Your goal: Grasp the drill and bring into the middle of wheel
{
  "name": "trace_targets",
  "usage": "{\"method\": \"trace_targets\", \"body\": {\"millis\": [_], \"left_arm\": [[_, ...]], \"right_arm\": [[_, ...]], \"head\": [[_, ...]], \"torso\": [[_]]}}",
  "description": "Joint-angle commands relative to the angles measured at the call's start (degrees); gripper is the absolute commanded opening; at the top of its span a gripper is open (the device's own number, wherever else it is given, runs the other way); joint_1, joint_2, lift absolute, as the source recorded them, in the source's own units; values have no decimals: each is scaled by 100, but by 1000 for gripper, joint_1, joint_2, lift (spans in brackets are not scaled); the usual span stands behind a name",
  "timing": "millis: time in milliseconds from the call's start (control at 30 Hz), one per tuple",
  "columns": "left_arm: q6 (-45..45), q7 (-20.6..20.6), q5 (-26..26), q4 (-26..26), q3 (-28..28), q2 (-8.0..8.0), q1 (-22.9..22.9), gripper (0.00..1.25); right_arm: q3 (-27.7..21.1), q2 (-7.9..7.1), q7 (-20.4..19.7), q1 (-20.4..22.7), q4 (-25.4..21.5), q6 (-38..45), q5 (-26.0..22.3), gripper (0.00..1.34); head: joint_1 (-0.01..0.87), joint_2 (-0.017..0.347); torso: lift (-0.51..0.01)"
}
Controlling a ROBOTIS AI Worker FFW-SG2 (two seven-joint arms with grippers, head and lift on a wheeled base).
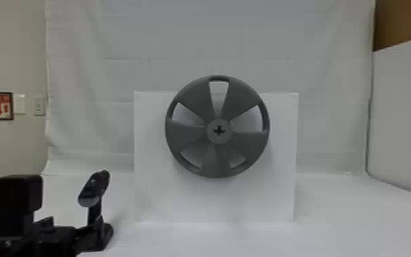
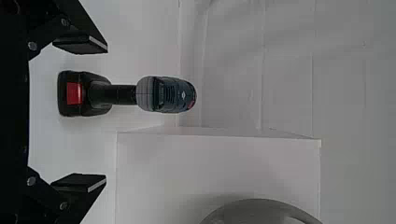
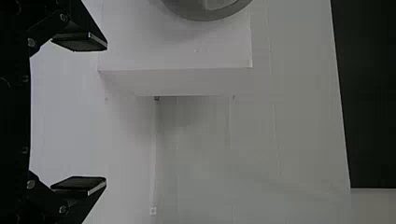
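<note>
You're at the start, far as I can judge: drill point(image 2: 166, 94) ungrasped, upright on the desk point(image 1: 334, 212), off to your L of the wheel point(image 1: 216, 164). L gripper point(image 2: 106, 114) is near it, jaws spread wide w/ drill lined up between them, no contact visible. R gripper point(image 3: 106, 114) also has jaws spread, nothing in them.

Left to do: close on the handle point(image 2: 123, 94), lift, carry over & bring the nose into the wheel's middle.

Head view gives you the full wheel on the front of the white box point(image 1: 153, 201), plus the hub point(image 1: 219, 138) w/ its cross-shaped opening, i.e. your target. L wrist cam gets part of the wheel's rim, but adds the drill's rear vents & a red patch point(image 2: 74, 93) on its base that you can't make out from the head. R wrist cam adds the box's R side & a dark panel point(image 3: 369, 93) beyond.
</note>
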Motion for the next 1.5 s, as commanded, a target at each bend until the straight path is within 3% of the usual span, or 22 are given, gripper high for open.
{"method": "trace_targets", "body": {"millis": [0,433,1467], "left_arm": [[0,0,0,2,0,0,4,962],[0,18,-26,108,-9,-9,-5,960],[-1257,53,-228,1769,-527,-9,-682,959]], "right_arm": [[13,-4,0,0,-7,11,0,1072],[30,-22,0,0,-7,29,0,1072],[74,-57,0,26,-34,81,0,1072]], "head": [[54,31],[54,31],[54,31]], "torso": [[-403],[-403],[-403]]}}
